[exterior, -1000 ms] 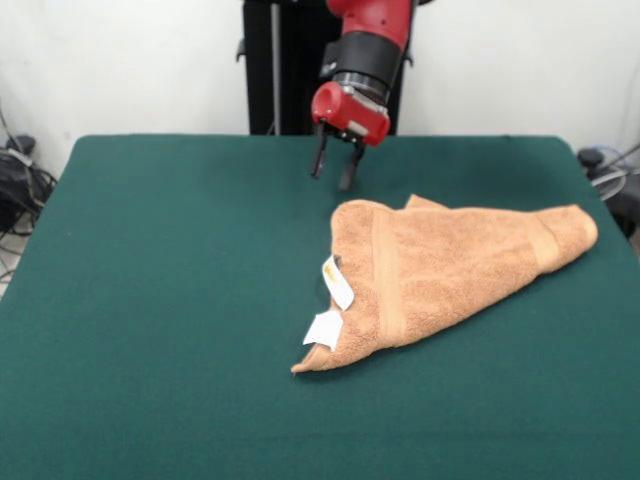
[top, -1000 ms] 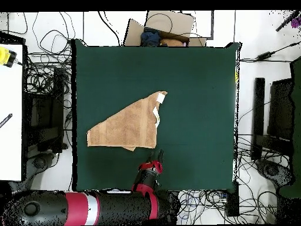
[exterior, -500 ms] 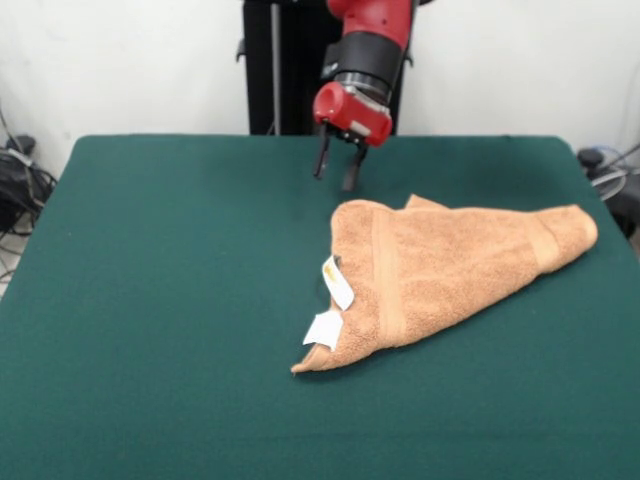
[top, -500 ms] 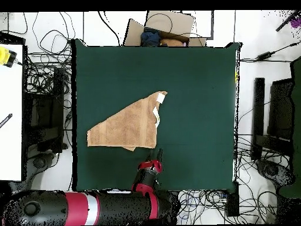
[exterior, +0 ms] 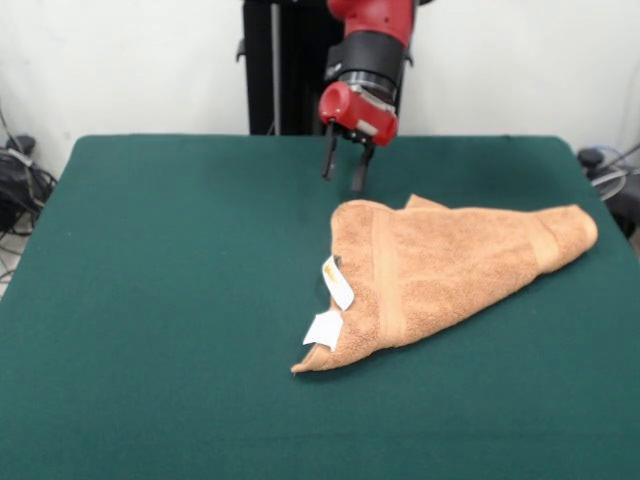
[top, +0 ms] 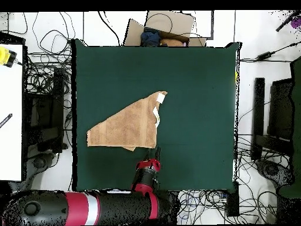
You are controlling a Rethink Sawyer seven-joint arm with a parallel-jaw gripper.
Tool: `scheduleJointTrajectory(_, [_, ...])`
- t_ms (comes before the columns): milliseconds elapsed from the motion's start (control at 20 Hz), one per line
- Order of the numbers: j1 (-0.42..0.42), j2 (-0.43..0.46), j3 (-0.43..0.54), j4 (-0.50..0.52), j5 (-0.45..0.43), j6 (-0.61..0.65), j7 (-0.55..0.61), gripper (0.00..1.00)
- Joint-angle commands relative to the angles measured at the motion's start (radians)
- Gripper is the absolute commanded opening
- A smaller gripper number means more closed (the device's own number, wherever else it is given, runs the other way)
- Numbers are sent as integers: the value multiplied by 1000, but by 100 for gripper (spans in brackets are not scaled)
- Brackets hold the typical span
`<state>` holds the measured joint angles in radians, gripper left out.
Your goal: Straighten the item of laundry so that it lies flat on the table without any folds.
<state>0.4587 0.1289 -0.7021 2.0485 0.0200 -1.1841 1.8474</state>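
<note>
The orange-tan towel [exterior: 440, 270] lies folded into a rough triangle on the right half of the green table [exterior: 160, 300]. Its point with two small white tags [exterior: 330, 305] reaches toward the table's middle. It also shows in the overhead view [top: 129, 125] on the table [top: 194, 88]. My gripper [exterior: 343, 176] hangs open and empty just above the table, a little behind the towel's far left corner and apart from it. In the overhead view the gripper [top: 154, 155] sits just below the towel's lower right corner.
The black pedestal [exterior: 285, 60] stands behind the table's far edge. Cables [top: 47, 76] and equipment lie on the floor around the table. A cardboard box [top: 164, 29] sits beyond the edge opposite the robot.
My gripper has shifted slightly to the right in the front view, closer to the towel's far corner. The towel has not moved.
</note>
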Motion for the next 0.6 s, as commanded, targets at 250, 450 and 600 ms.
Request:
scheduleJointTrajectory(250, [-23,26,118,-84,64,-76,124,100])
scheduleJointTrajectory(450, [-24,30,115,-84,75,-110,125,100])
scheduleJointTrajectory(600, [-29,25,117,-89,73,-107,128,100])
